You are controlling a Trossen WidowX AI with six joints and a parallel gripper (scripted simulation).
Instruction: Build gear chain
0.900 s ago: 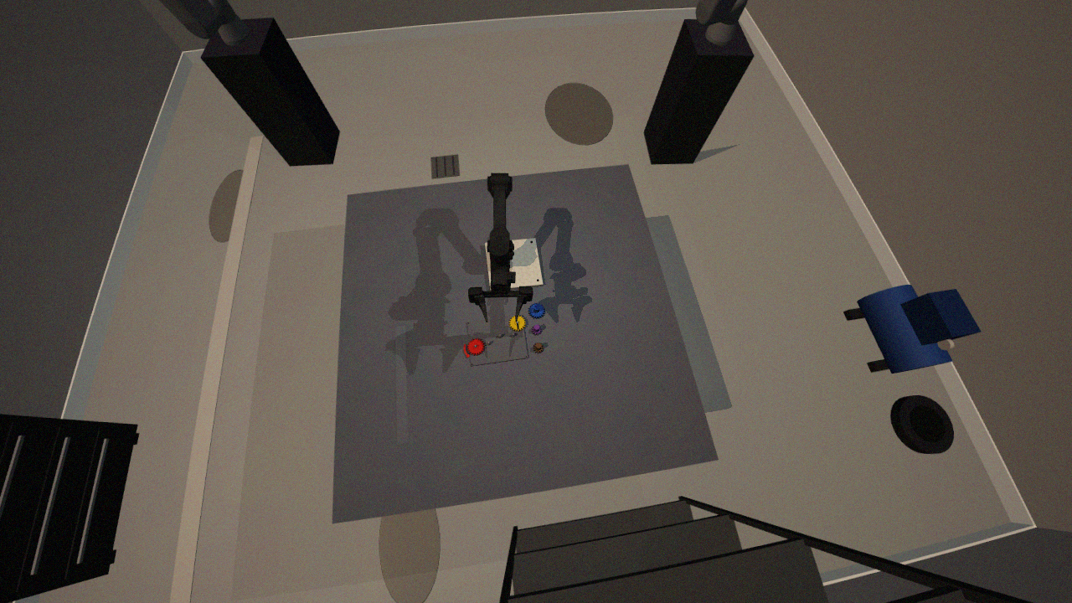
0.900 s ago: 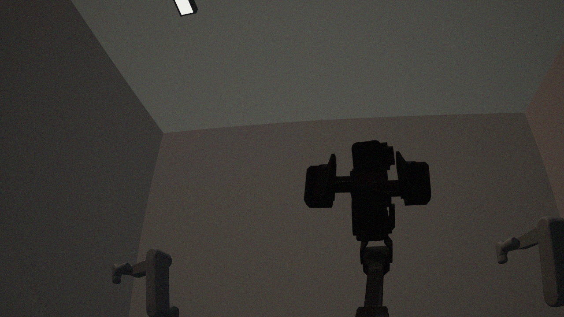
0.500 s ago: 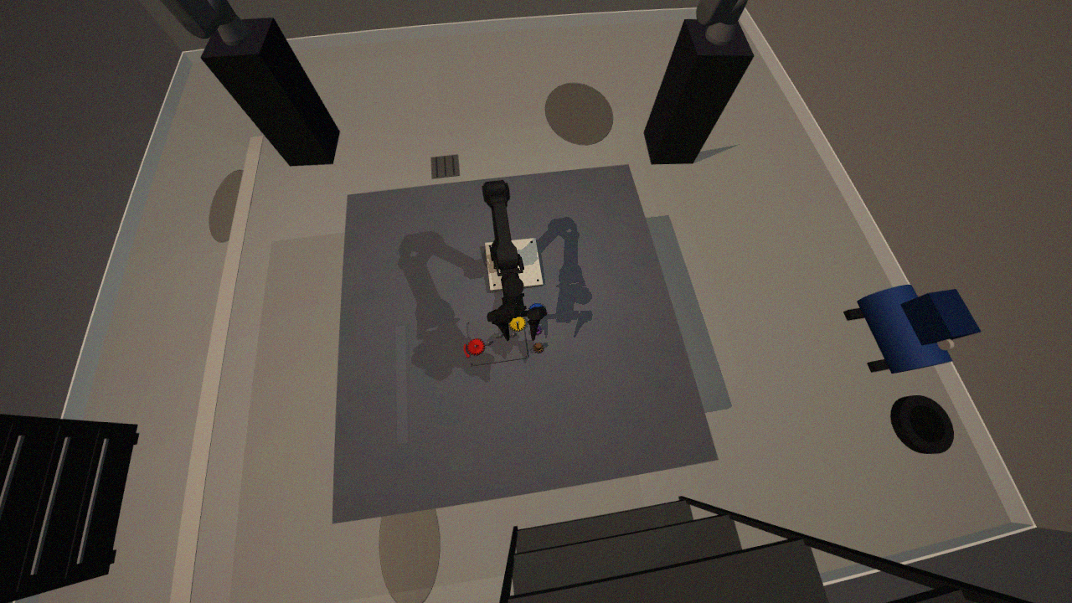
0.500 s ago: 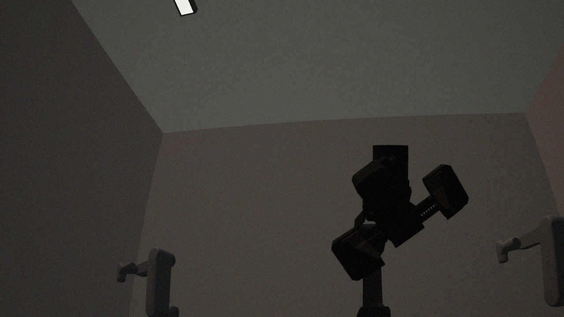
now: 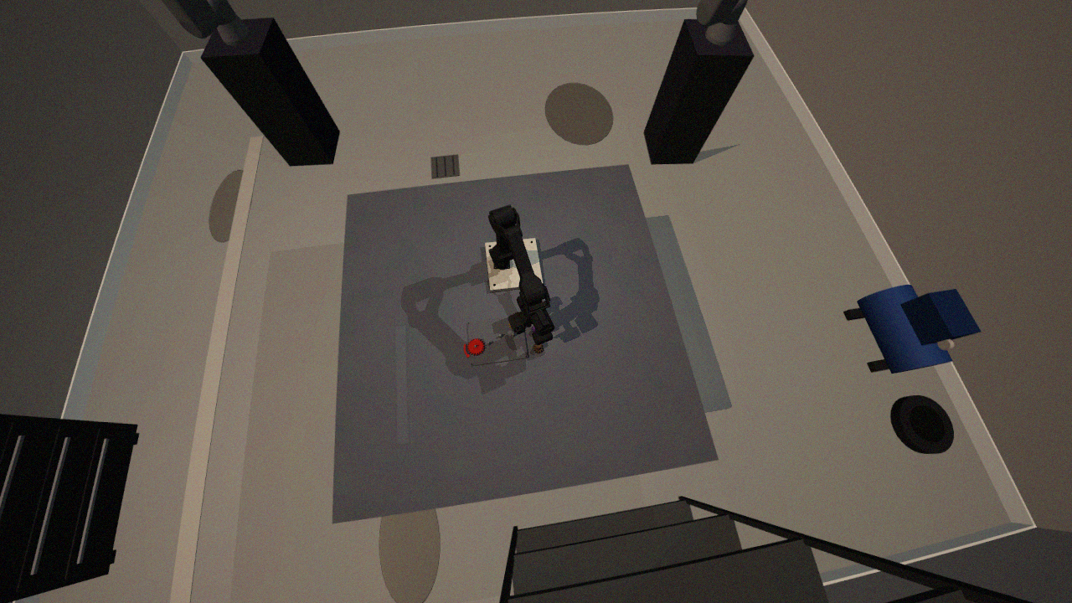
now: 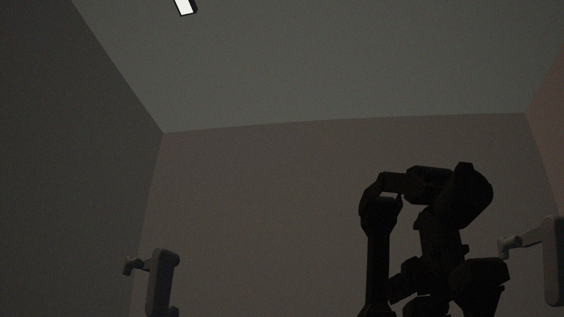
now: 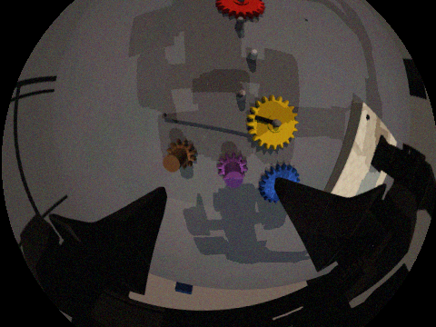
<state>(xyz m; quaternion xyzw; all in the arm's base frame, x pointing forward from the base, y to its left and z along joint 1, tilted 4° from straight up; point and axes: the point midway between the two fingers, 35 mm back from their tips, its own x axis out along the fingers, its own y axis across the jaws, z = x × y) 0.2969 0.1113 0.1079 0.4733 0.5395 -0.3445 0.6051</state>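
Note:
My gripper (image 7: 222, 188) is open and empty, above the loose gears in the wrist view. A purple gear (image 7: 232, 169) with a knob stands beyond and between its fingertips. A brown gear (image 7: 183, 153) (image 5: 538, 349) with a knob is to the left. A blue gear (image 7: 289, 172) is partly hidden by the right finger. The yellow gear (image 7: 283, 113) with a black stripe sits on the grey board (image 7: 204, 109). The red gear (image 7: 241, 6) (image 5: 473, 344) is at the top edge. Between them stand three bare pegs, one near red (image 7: 240, 21), one midway (image 7: 253, 54), one near yellow (image 7: 242, 94).
The arm's pale base plate (image 7: 351, 159) (image 5: 502, 280) lies right of the blue gear in the wrist view. The arm (image 5: 524, 270) hides part of the work area in the top view. The exterior view shows the dark arm (image 6: 441, 236) but no gears. Arm shadows cross the board.

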